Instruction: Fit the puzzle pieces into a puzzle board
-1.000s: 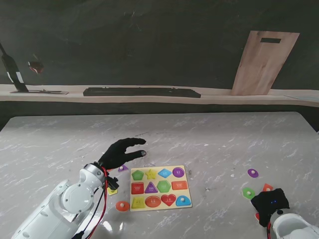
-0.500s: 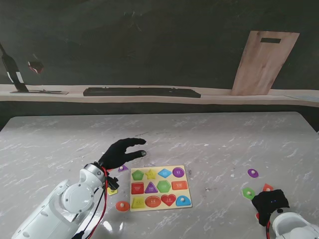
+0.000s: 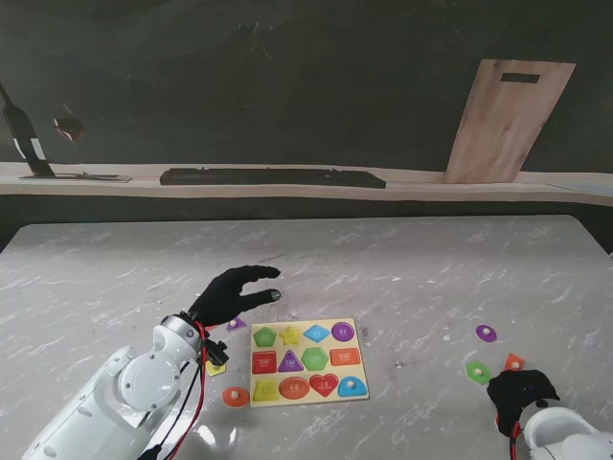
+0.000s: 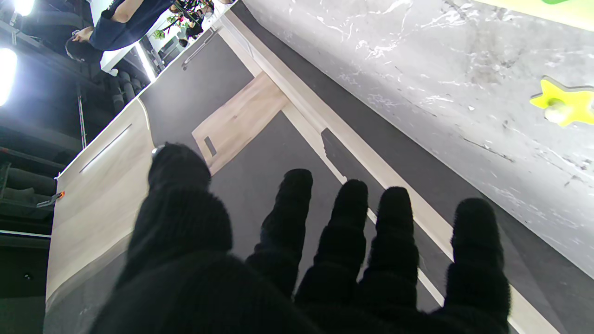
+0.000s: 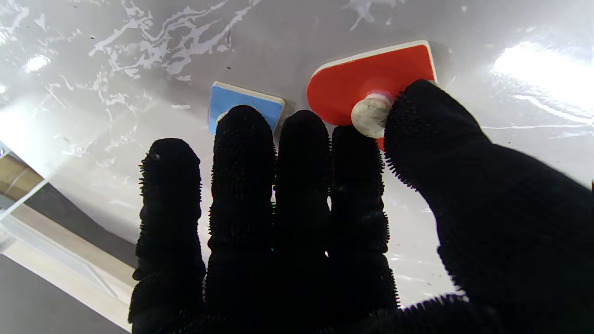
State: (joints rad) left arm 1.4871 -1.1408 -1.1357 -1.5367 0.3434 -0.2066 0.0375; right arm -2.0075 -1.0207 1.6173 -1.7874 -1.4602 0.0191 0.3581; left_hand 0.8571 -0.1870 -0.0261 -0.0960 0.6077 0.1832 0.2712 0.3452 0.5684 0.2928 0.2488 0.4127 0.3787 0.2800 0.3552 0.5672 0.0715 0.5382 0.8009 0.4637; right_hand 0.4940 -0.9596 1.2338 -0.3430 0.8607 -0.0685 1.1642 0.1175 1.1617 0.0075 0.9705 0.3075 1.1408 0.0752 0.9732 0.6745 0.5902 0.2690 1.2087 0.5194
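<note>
Our black-gloved left hand (image 3: 233, 292) still hovers, fingers spread and empty, beside the yellow wooden puzzle board (image 3: 306, 361) mid-worktop. At right, our right hand (image 3: 520, 396) has crept nearer us, thumb and forefinger now pinching the red heart piece's knob (image 5: 370, 116).

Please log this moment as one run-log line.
phase: grasping | right hand: thumb and finger closing on red piece knob | left hand: open, idle beyond puzzle board | blue piece: on table
</note>
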